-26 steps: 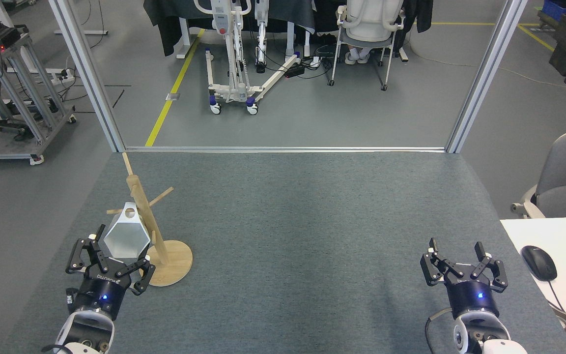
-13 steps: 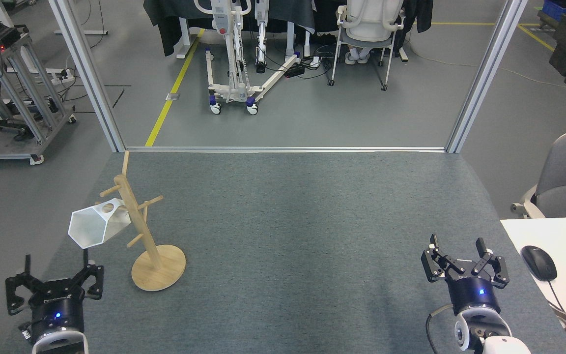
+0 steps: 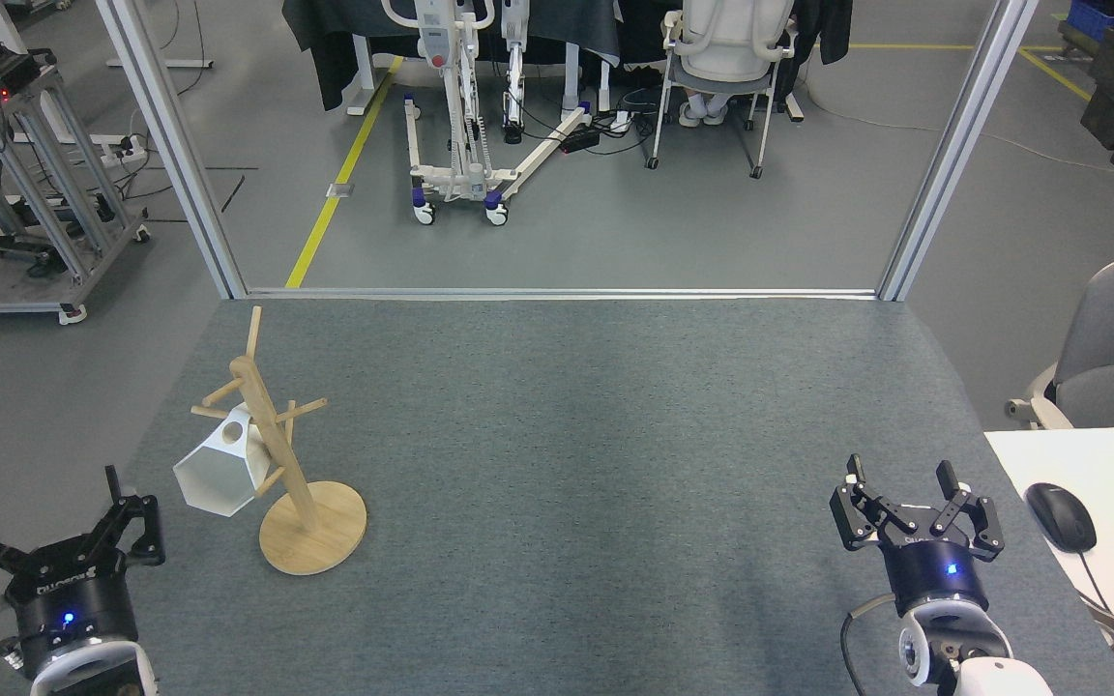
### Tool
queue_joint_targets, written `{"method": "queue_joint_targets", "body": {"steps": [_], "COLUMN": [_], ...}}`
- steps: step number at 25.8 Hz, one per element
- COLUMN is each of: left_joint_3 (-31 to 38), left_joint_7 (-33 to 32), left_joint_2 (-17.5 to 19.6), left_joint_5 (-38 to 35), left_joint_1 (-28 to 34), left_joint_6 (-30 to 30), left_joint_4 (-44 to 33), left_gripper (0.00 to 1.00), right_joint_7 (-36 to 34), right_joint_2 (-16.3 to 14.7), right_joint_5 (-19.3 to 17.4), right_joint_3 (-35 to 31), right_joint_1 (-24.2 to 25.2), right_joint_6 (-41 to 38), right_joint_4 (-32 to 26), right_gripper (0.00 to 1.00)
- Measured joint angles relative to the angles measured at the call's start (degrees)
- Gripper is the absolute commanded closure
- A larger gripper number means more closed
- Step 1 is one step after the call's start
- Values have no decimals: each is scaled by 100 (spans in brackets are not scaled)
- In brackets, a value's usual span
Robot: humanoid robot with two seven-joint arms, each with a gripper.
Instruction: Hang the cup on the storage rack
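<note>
Now hanging step looks done | white faceted plastic cup (image 3: 217, 471) hangs on light wooden peg rack (image 3: 278, 454), up and right of left gripper (image 3: 49, 546) | both grippers wide open, holding nothing, right gripper (image 3: 917, 509) far off | next: just keep clear of rack

White faceted cup (image 3: 219, 472) hangs tilted on peg of wooden storage rack (image 3: 292, 476), rim facing down-left.

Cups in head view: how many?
1. The cup hangs by its handle on a left-side peg of the storage rack, near-left on the table. None seen elsewhere.
</note>
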Motion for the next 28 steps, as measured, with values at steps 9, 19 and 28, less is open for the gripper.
{"method": "queue_joint_targets", "body": {"steps": [9, 19, 28], "left_joint_3": [-46, -1095, -1591], "left_joint_7": [-67, -583, -683], "left_joint_2": [-519, -1444, -1716], "left_joint_5": [568, 336, -149], "left_joint_1": [64, -211, -543], "left_joint_6": [-3053, -3482, -3244], "left_joint_4": [-963, -676, -82], "left_gripper": [0, 0, 0], "right_joint_7": [345, 369, 385], "right_joint_2": [-27, -107, -49], "right_joint_5": [2, -197, -428], "right_joint_3": [-5, -339, -677], "right_joint_1": [42, 589, 1012], "right_joint_6": [-170, -444, -426], "right_joint_4": [-345, -1297, -1555], "right_gripper": [1, 1, 1]}}
